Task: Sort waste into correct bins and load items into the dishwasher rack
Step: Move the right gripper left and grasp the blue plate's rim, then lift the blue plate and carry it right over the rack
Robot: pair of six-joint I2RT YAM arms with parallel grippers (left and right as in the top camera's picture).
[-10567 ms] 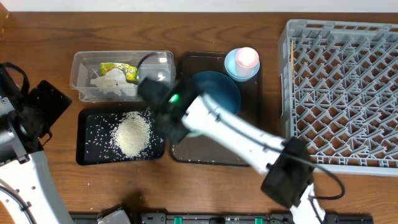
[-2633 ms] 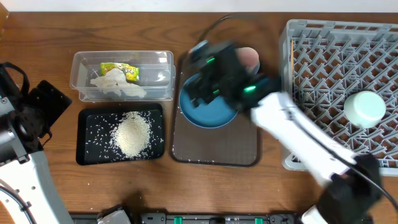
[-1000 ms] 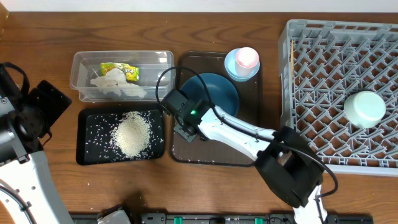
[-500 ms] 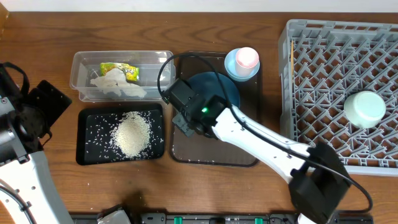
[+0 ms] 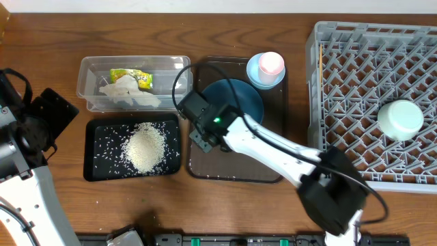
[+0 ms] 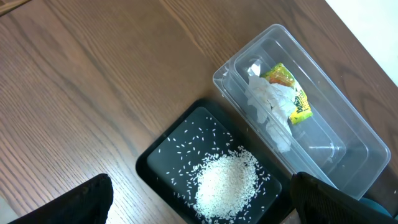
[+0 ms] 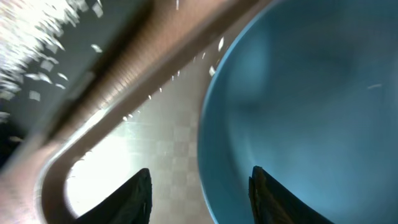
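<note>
**Parted right gripper [image 7: 202, 193] straddles rim of dark blue dish [image 5: 242, 99]**

Taking the top edge of the overhead view as 12 o'clock, the dishwasher rack [image 5: 369, 29] fills the 3 o'clock side of the table [image 5: 41, 41]. The right arm [image 5: 273, 147] reaches in from 5 o'clock toward the centre. Its fingers [image 7: 134, 196] stand apart, one over the brown serving tray [image 5: 235, 169] and the other over the dish's inside. The rim lies between them, and in the blurred wrist view neither finger visibly presses it, so the jaws are released and grasp nothing. The left arm [image 5: 31, 133] waits at 9 o'clock. The left gripper [image 6: 202, 202] is spread wide and empty, high above the two bins.

The brown serving tray lies at the centre, just beside the rack's 9 o'clock wall. The dark blue dish rests on the tray's 12 o'clock half. The clear tub [image 5: 85, 85] sits at the tray's 10 o'clock, and the black tray [image 5: 99, 164] lies just beside the tub at its 6 o'clock.

The mint-green bowl [image 5: 400, 120] sits in the rack, toward its 3 o'clock edge. The light blue bowl [image 5: 254, 75] stands at the serving tray's 1 o'clock corner, just beside the dish, with the pink cup [image 5: 271, 63] inside it.

The rice heap [image 5: 145, 148] lies in the middle of the black tray, with loose grains scattered round it. The tissue [image 5: 126, 94] lies in the clear tub, and the wrapper [image 5: 130, 75] rests at the tissue's 12 o'clock.
</note>
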